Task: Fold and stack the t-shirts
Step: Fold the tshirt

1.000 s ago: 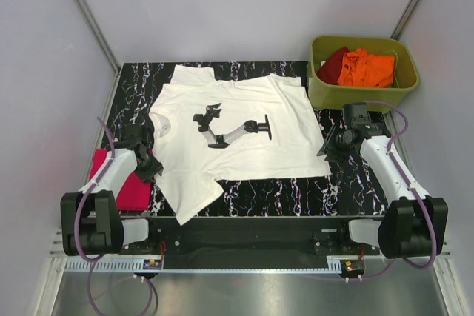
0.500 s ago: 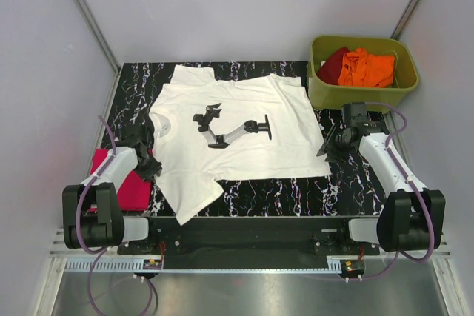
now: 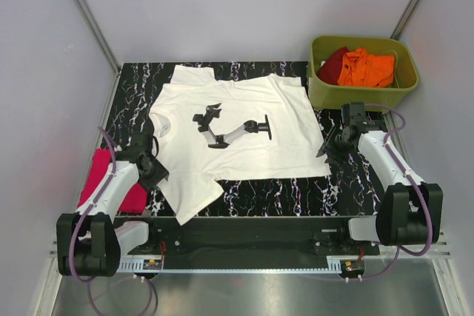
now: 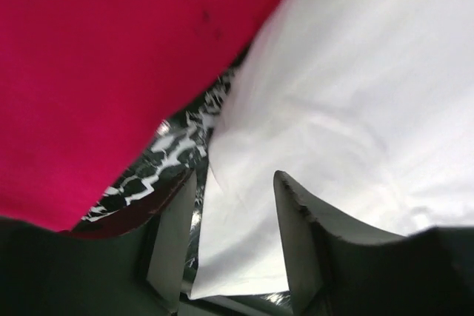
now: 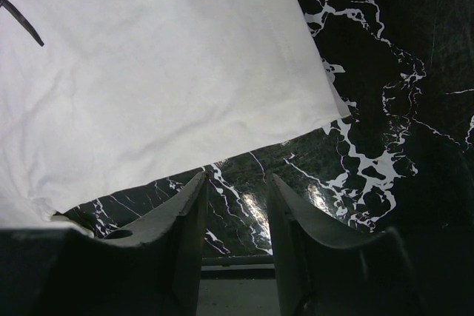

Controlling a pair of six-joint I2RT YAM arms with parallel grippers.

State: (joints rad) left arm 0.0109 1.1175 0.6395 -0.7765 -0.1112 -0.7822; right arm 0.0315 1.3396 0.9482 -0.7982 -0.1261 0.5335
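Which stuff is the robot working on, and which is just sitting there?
For the job: white t-shirt, pink t-shirt.
Just there: orange t-shirt, dark red t-shirt, green tub, marble table.

A black worktop [image 3: 348, 190] veined with white marbling fills the middle of the cell, with an olive-green plastic tub [image 3: 326, 98] on its far right corner, pale grey wall panels [image 3: 222, 5] rising around it and a brushed metal sheet [image 3: 244, 294] along its near edge.
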